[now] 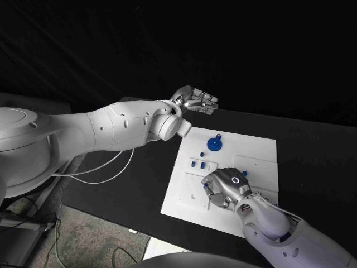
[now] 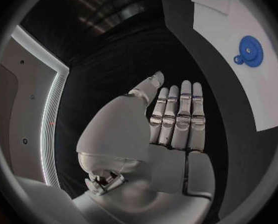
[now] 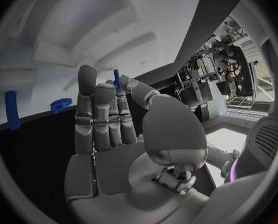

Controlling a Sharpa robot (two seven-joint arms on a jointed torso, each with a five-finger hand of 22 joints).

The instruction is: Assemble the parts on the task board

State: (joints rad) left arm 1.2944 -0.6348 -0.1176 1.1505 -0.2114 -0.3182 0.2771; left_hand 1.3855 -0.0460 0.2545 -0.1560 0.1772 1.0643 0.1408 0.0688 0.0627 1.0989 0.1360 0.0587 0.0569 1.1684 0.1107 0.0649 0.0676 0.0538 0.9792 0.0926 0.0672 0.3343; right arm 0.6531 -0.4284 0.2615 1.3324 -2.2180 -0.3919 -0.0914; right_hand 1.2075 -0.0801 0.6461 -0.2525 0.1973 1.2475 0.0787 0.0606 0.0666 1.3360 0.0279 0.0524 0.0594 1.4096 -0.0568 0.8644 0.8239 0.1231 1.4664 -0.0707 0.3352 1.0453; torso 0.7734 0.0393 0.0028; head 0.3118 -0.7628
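The white task board (image 1: 255, 148) lies in the middle of the black table. A blue gear (image 1: 215, 144) with a small gear beside it sits near the board's far edge, and the gear (image 2: 251, 50) also shows in the left wrist view. Small blue pegs (image 1: 197, 164) stand left of the board's centre. My right hand (image 1: 225, 188) is low over the board's near half. In the right wrist view a thin blue peg (image 3: 116, 77) sticks up between its thumb and a fingertip. My left hand (image 1: 196, 100) hangs raised beyond the board's far left corner, fingers straight, holding nothing.
In the right wrist view another blue peg (image 3: 11, 109) and a small blue gear (image 3: 61, 104) stand on the board ahead of my right hand. Raised white blocks (image 1: 255, 164) sit on the board's right half. Black table (image 1: 323, 156) surrounds the board.
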